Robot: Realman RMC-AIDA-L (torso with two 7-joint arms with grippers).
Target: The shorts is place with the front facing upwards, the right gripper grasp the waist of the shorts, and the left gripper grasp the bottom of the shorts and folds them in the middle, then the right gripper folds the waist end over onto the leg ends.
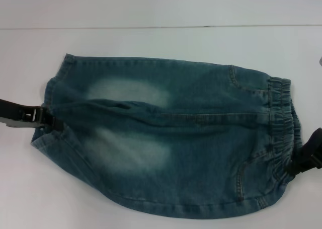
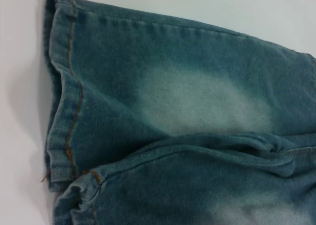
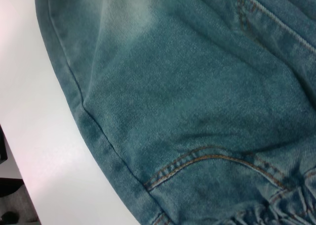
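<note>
A plain white table fills nearly the whole head view under even, soft light. A thin dark seam runs across its far side, with a paler white surface beyond. In the right wrist view, dark grey floor shows past the table's edge.

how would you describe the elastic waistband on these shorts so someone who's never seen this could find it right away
On the white table lie denim shorts, spread sideways between the left end effector at the leg hems and the right end effector. The waistband is the narrow strip along the shorts' right-hand edge. Unlike the smooth, faded leg panels, it is gathered into tight puckered ridges.
</note>
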